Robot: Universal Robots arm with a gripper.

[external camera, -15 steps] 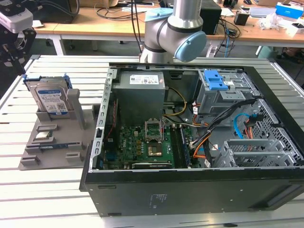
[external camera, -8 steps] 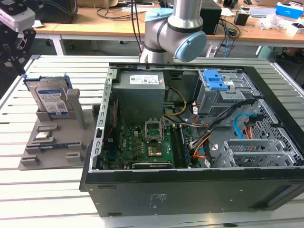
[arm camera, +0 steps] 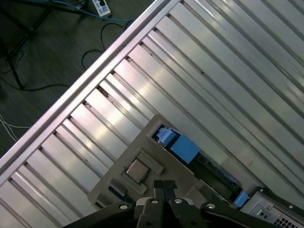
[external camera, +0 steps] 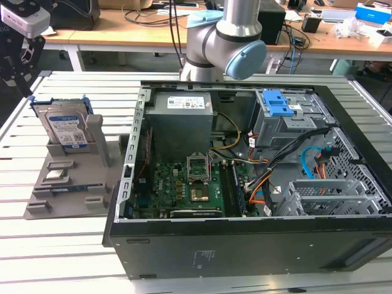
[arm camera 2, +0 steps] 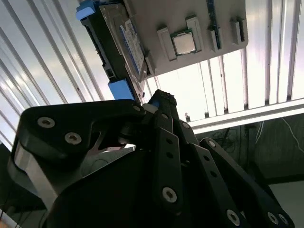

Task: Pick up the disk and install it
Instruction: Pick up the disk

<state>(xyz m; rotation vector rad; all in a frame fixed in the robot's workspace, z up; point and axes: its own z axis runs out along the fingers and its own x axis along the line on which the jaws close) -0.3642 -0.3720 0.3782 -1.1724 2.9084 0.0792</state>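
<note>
The disk [external camera: 64, 130] stands on edge in a grey holder [external camera: 46, 197] on the slatted table [external camera: 55, 248], to the exterior view's left of the open computer case [external camera: 245, 251], while the fingers [arm camera: 158, 184] hang above it, pressed together and gripping nothing.

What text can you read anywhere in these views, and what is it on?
No text is legible.
Label on the disk: too small to read.
White sticker on the grey box: too small to read.
Small sticker on the black side of the case: blurred.
</note>
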